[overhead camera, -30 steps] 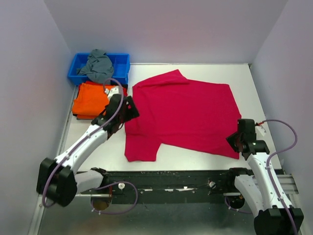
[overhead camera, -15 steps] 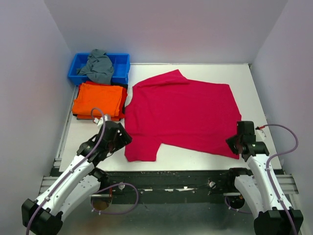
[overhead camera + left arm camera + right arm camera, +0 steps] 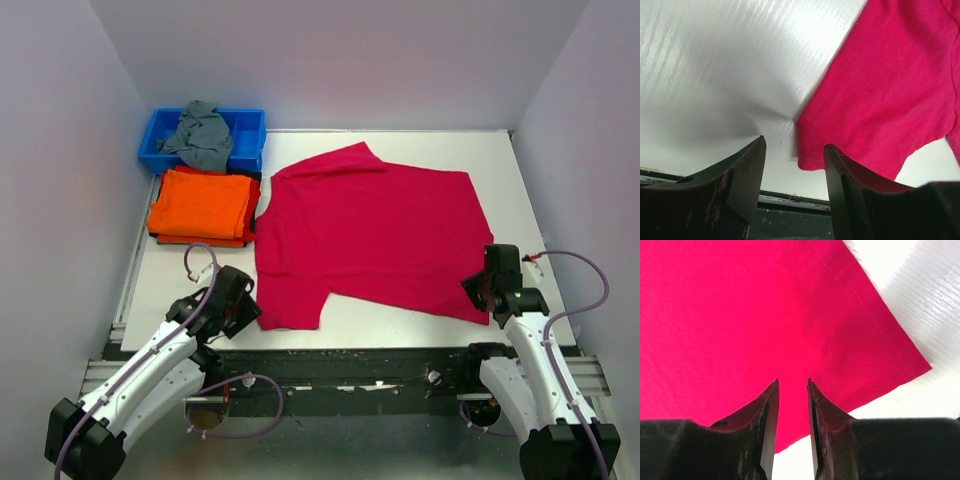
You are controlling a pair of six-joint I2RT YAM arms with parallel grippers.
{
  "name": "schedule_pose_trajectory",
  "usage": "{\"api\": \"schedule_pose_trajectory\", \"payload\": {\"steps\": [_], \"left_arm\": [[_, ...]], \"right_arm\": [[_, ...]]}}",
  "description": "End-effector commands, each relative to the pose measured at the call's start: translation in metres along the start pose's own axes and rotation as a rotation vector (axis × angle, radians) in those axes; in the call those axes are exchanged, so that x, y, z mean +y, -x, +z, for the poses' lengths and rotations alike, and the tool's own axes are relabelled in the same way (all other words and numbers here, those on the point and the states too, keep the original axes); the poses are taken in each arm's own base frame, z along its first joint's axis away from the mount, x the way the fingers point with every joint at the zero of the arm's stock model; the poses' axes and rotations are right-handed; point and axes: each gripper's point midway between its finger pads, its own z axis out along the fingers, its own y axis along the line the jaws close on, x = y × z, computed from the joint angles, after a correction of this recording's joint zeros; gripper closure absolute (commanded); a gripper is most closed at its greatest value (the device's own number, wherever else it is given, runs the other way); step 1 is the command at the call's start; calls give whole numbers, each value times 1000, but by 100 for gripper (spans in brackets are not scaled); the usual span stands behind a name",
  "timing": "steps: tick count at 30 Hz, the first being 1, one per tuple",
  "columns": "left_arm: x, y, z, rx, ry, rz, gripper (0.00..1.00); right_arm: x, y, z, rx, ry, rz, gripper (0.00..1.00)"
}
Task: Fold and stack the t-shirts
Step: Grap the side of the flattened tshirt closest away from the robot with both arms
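Our left claw (image 3: 795, 144), apart, sits just left of the near sleeve of the pink shirt (image 3: 370, 230) — right claw (image 3: 793, 383), barely parted, over its hem.

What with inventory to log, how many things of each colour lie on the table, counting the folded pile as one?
Crimson-pink t-shirt: 1
Orange folded pile: 1
Grey cloth: 1
Blue bin: 1
Total: 4

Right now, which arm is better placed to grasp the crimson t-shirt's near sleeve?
Left. The left gripper stands open at the sleeve hem of the crimson t-shirt; the right gripper is over the opposite corner.
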Motion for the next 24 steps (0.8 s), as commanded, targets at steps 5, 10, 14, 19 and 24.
{"api": "schedule_pose_trajectory", "payload": {"steps": [5,10,14,19,24], "left_arm": [[-10,-17,8,78,-28,-25,44],[-21,-27,16,113,-44,1,65],[-44,-19,13,79,-133,8,100],[-73,16,-14,-46,-192,30,100],[-105,43,-35,-132,-249,83,100]], "right_arm": [[4,-3,6,6,22,6,63],[2,-3,8,2,15,4,63],[1,-3,8,1,12,4,63],[0,-1,7,-6,1,-9,63],[-12,0,4,2,-76,-35,63]]}}
